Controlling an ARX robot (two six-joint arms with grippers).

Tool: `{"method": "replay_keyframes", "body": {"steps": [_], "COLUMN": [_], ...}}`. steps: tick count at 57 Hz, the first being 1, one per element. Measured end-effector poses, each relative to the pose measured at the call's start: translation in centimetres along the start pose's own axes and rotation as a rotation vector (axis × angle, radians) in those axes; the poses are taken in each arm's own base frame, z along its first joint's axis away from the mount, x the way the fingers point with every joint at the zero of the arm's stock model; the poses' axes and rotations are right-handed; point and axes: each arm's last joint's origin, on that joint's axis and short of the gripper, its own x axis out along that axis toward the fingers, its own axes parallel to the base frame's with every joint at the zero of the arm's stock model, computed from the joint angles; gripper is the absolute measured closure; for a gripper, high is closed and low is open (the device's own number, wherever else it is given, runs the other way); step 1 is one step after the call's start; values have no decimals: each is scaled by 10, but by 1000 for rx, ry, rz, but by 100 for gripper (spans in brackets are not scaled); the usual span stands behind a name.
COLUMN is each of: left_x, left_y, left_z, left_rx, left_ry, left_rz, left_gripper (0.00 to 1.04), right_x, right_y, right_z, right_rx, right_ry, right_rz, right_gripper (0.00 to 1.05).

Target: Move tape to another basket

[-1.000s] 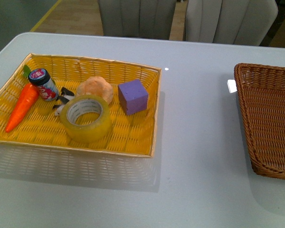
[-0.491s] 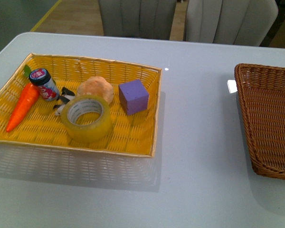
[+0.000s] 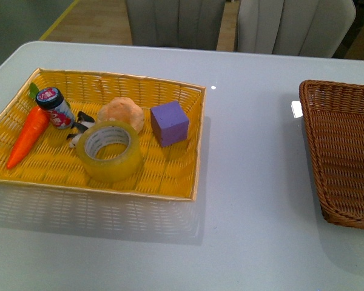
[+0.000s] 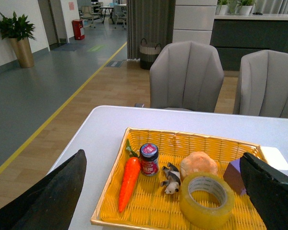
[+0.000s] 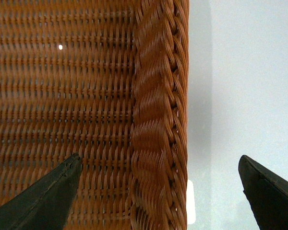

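Tape (image 3: 110, 150): flat, hole upward, inside the yellow tray (image 3: 176, 182) near its front wall, with a purple cube (image 3: 169, 123) further toward the tray's right wall. The brown basket (image 3: 343, 151) stands well apart from that tray on the same glossy pale-grey table (image 3: 255, 157). Left gripper (image 4: 163, 201): fingers spread wide, empty, facing the tray; right gripper (image 5: 156, 191): likewise spread, over the basket's rim; beyond the tray, grey padded chairs (image 4: 186, 76), wood floor, a yellow floor line.
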Motion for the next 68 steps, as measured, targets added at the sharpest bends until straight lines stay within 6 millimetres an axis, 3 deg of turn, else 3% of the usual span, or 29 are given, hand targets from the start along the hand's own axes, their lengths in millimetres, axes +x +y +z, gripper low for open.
{"method": "replay_keyframes", "body": {"steps": [17, 30, 50, 60, 68], "left_x": [0, 0, 0, 0, 0], "left_y": [0, 0, 0, 0, 0], "left_z": [0, 0, 0, 0, 0], "left_rx": [0, 0, 0, 0, 0], "left_ry": [0, 0, 0, 0, 0], "left_rz": [0, 0, 0, 0, 0], "left_gripper": [9, 9, 9, 9, 9], "right_x": [26, 36, 32, 25, 22], "right_y": [4, 12, 28, 51, 82], "right_z": [4, -5, -4, 1, -1], "right_rx": [-16, -6, 63, 58, 41], "right_ry": [27, 75, 89, 81, 90], "right_rz": [-15, -1, 67, 102, 149], "right_gripper": [9, 43, 98, 100, 100]}}
